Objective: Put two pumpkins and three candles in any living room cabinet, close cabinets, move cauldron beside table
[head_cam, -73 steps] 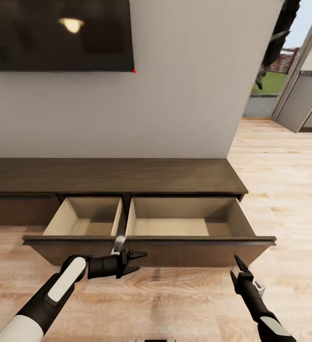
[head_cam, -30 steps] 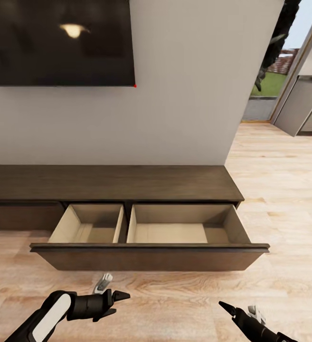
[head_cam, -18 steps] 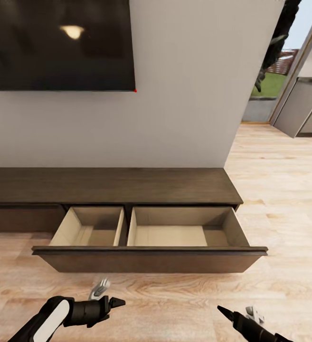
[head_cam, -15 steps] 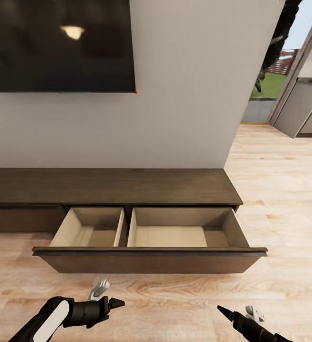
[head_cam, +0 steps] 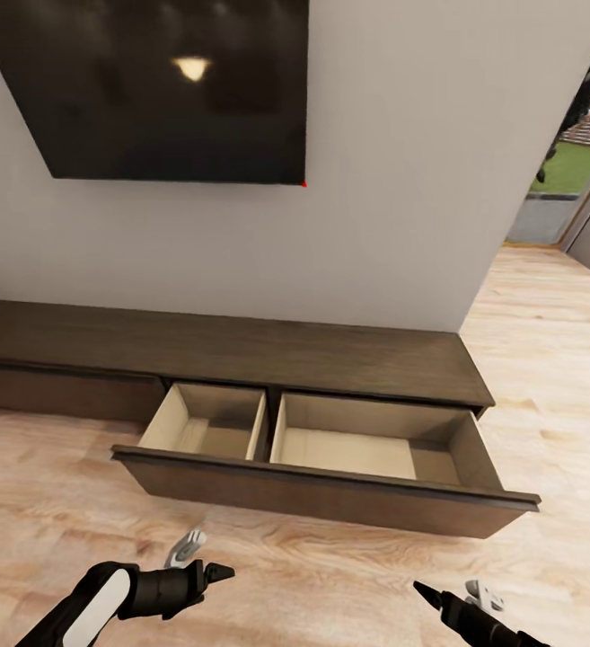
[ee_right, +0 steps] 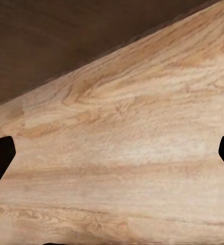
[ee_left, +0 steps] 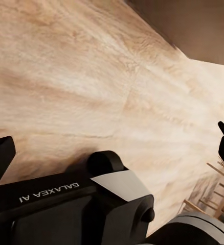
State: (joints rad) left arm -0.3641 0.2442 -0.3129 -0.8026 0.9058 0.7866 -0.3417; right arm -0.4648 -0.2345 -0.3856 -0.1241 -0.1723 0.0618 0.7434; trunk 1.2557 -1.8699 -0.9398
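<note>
Since half a second ago our view has swung left, so the cabinet (head_cam: 241, 350) now sits askew. Nearest us, our left fingers (head_cam: 212, 575) and right fingers (head_cam: 429, 596) hover spread apart over the wood floor (head_cam: 330, 575), holding nothing. Beyond them the cabinet's drawer (head_cam: 330, 490) stands pulled out, its 2 pale compartments bare. Above hangs the dark TV (head_cam: 160, 90).
</note>
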